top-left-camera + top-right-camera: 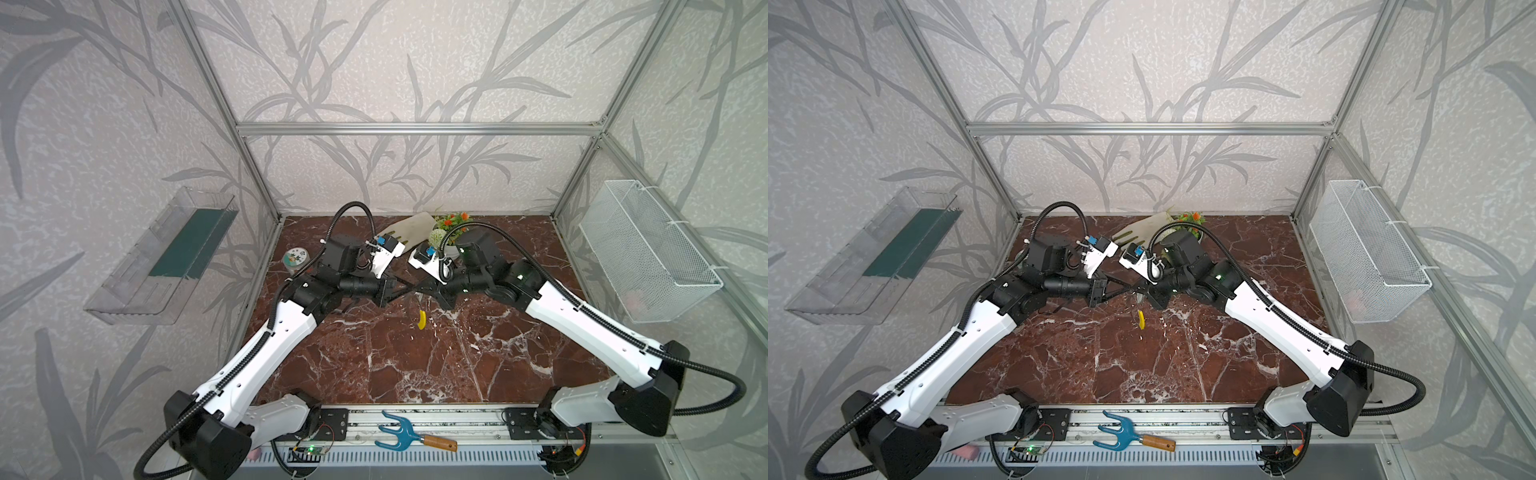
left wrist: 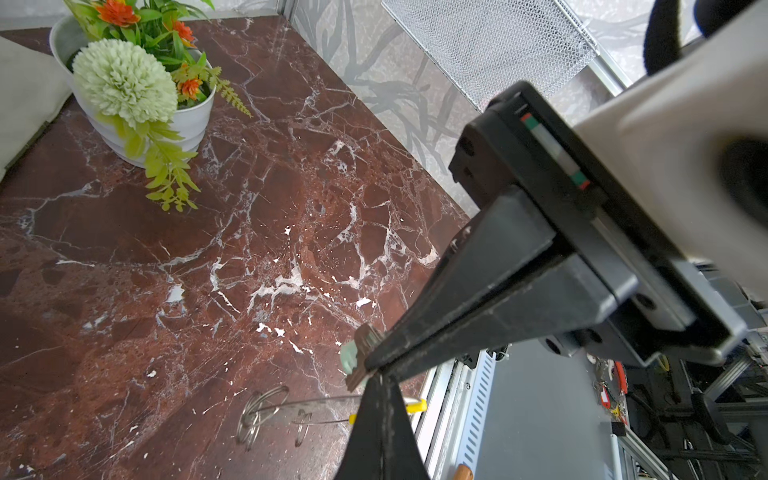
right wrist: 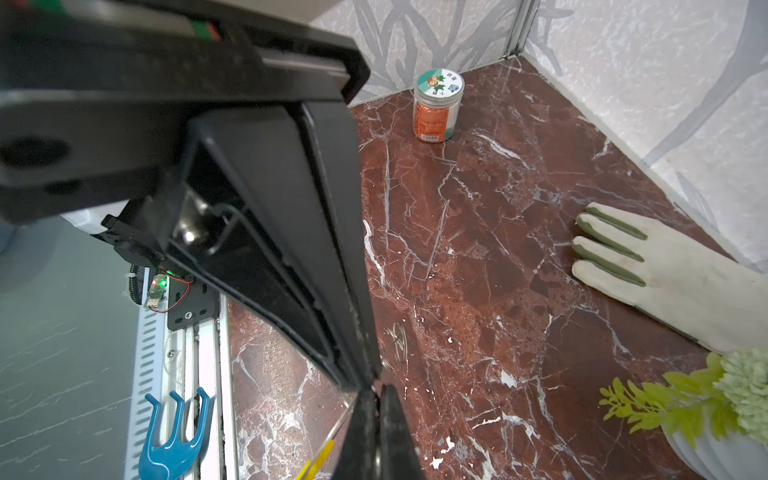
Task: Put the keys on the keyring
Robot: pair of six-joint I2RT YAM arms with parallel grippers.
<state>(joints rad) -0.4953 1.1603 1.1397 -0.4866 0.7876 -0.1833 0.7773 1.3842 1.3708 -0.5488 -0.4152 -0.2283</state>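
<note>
Both arms meet tip to tip in mid-air over the middle of the marble table (image 1: 415, 365). My right gripper (image 2: 372, 365) is shut on the keys (image 2: 360, 353), a small metal key with a pale tag sticking out of its tips. My left gripper (image 2: 376, 376) is shut. The keyring (image 2: 307, 401), a thin wire hoop, runs behind the left fingers just short of their tips and looks pinched there. The hoop's yellow sleeve (image 1: 422, 321) hangs below the meeting point in both top views. Small split rings (image 2: 257, 415) sit on the hoop. The right wrist view shows only the sleeve (image 3: 320, 457) and wire, not the keys.
A white pot of artificial flowers (image 2: 187, 120) and a pale glove (image 3: 673, 274) lie at the back of the table. A round patterned tin (image 1: 296, 258) stands at the back left. A blue hand rake (image 1: 395, 434) rests on the front rail. A mesh basket (image 1: 648, 249) hangs on the right wall.
</note>
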